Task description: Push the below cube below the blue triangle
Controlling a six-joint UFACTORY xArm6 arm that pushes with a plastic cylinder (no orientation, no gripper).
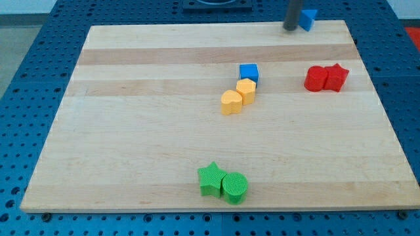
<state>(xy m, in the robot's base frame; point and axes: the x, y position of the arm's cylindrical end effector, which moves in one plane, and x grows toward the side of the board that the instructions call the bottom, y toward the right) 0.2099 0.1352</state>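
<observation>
A blue cube (249, 72) sits right of the board's centre, toward the view's top. A blue triangle (308, 19) lies at the board's top edge on the right. My tip (289, 29) is a dark rod end touching the triangle's left side, well above and to the right of the cube. A yellow hexagon (246, 90) touches the cube's lower left, and a yellow heart-like block (231, 102) sits against the hexagon.
A red cylinder (315, 78) and a red star (336, 77) sit together at the right. A green star (210, 180) and a green cylinder (234, 187) sit together near the bottom edge. The wooden board (131, 131) rests on a blue pegboard.
</observation>
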